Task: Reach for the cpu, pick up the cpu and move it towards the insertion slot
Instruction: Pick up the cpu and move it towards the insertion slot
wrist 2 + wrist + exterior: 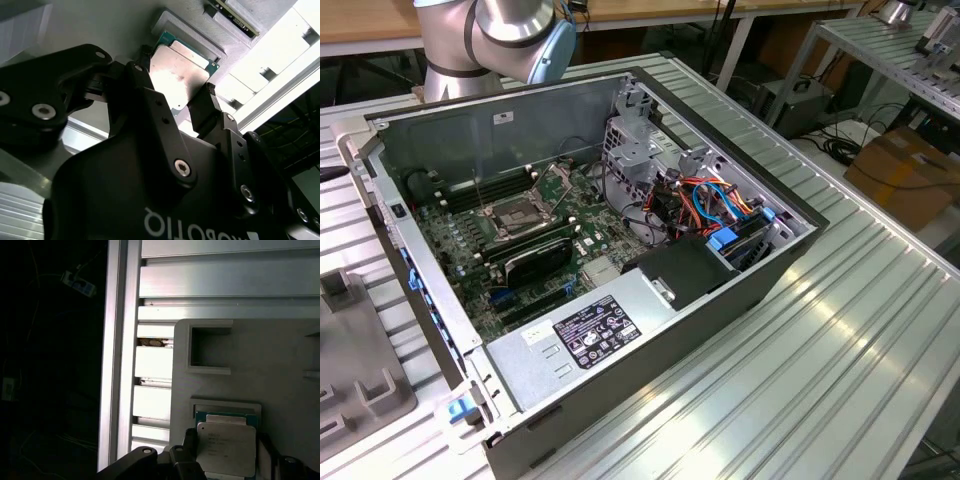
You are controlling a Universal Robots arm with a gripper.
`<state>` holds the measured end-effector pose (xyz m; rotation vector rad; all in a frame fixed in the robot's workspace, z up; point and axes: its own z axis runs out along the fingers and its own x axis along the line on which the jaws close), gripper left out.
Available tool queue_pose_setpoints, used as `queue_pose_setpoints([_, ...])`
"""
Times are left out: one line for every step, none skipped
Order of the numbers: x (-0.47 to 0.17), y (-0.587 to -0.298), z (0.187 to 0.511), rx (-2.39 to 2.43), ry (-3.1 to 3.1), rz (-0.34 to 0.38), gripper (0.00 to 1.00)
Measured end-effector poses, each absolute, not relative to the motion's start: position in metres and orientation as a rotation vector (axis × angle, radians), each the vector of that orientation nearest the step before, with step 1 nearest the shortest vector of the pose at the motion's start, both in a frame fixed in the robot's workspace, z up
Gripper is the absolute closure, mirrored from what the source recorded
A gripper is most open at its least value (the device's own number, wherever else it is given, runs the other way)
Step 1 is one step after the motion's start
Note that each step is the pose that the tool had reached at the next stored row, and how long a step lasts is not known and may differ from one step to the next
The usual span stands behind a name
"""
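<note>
The cpu [180,70] [226,450], a flat square chip with a silver face and green rim, lies in a recess of a pale grey holder [280,365]. In both wrist views my gripper [175,85] [226,440] straddles it, one black finger [142,67] against one edge and the other finger [205,102] against the opposite edge. The insertion slot [520,215], a silver-framed socket with a dark centre, sits on the motherboard inside the open computer case [720,300] in the exterior view. The arm's grey and blue joint [510,35] is behind the case.
The case lies open on a ribbed aluminium table [820,380]. Inside it are a labelled grey power supply [590,335], a metal drive cage [640,150] and coloured cables [720,205]. A grey fixture [360,390] sits at the exterior view's left. The holder lies near the table's edge rail [117,365].
</note>
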<state>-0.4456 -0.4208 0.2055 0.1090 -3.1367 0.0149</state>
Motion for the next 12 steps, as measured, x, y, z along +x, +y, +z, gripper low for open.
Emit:
queue_pose_setpoints([-0.4456,-0.4208,0.2059,0.109,-3.137,0.015,0.45])
queue_pose_setpoints([-0.4455,-0.4208,0.2066,0.109,-3.136,0.015,0.45])
queue_pose_setpoints([-0.4455,-0.4208,0.2068,0.109,-3.136,0.015,0.45])
queue_pose_setpoints([-0.4455,-0.4208,0.2068,0.109,-3.137,0.015,0.45])
queue_pose_setpoints([-0.4455,-0.4208,0.2069,0.109,-3.137,0.015,0.45])
queue_pose_setpoints([-0.4454,-0.4208,0.2074,0.109,-3.137,0.015,0.45])
queue_pose_setpoints([-0.4454,-0.4208,0.2075,0.109,-3.137,0.015,0.45])
queue_pose_setpoints([-0.4454,-0.4208,0.2077,0.109,-3.137,0.015,0.45])
queue_pose_setpoints([-0.4454,-0.4208,0.2085,0.109,-3.136,0.015,0.45])
queue_pose_setpoints([-0.4454,-0.4209,0.2095,0.109,-3.136,0.015,0.45])
queue_pose_setpoints([-0.4454,-0.4208,0.2103,0.109,-3.137,0.015,0.45])
queue_pose_setpoints([-0.4454,-0.4208,0.2106,0.109,-3.137,0.015,0.45])
